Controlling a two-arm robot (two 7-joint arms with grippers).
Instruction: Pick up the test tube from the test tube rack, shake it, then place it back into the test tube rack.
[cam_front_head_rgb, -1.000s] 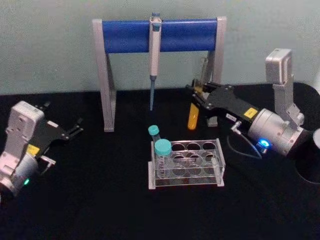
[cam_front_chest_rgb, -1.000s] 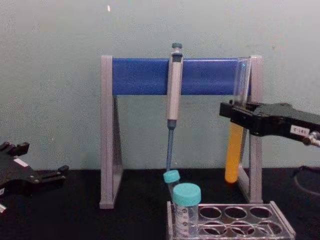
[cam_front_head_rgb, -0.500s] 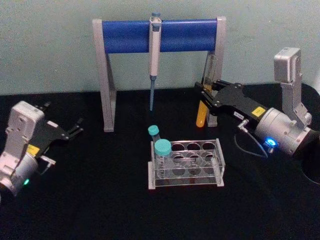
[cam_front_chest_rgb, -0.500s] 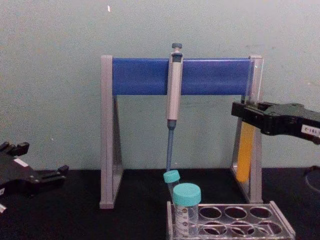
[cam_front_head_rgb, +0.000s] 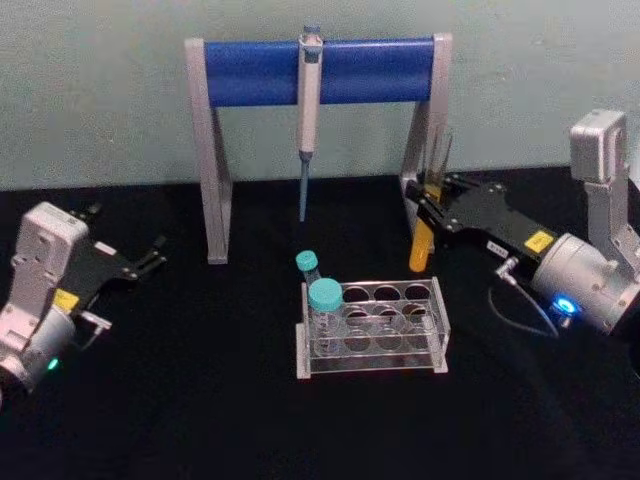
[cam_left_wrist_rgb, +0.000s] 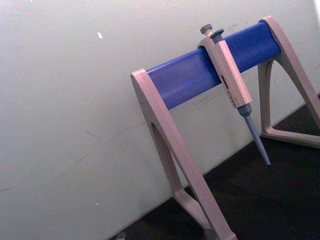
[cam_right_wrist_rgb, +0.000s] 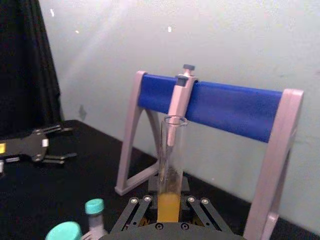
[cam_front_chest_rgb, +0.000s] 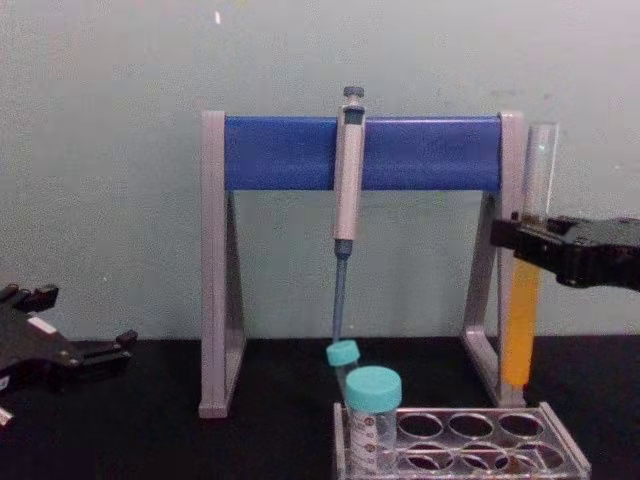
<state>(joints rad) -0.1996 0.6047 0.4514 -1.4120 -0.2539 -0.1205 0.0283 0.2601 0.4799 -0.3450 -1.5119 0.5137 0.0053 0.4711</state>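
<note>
My right gripper (cam_front_head_rgb: 428, 202) is shut on the test tube (cam_front_head_rgb: 421, 245), a slim clear tube with orange-yellow liquid in its lower half. It hangs upright in the air just behind the rack's far right corner, seen also as the test tube (cam_front_chest_rgb: 521, 325) and the test tube (cam_right_wrist_rgb: 170, 192). The right gripper (cam_front_chest_rgb: 520, 242) clamps it at mid-height. The clear test tube rack (cam_front_head_rgb: 375, 327) sits on the black table and holds two teal-capped tubes (cam_front_head_rgb: 322, 300) at its left end. My left gripper (cam_front_head_rgb: 150, 255) is parked open at the far left.
A grey-and-blue pipette stand (cam_front_head_rgb: 320, 72) stands behind the rack with a grey-blue pipette (cam_front_head_rgb: 308, 110) hanging from its bar. The stand's right leg (cam_front_chest_rgb: 490, 290) is close beside the held tube. The rack's right holes (cam_front_chest_rgb: 520, 425) are open.
My right gripper has carried the test tube rightward and lower, from beside the stand's right leg to a spot behind the rack's far right corner. The left arm has stayed still.
</note>
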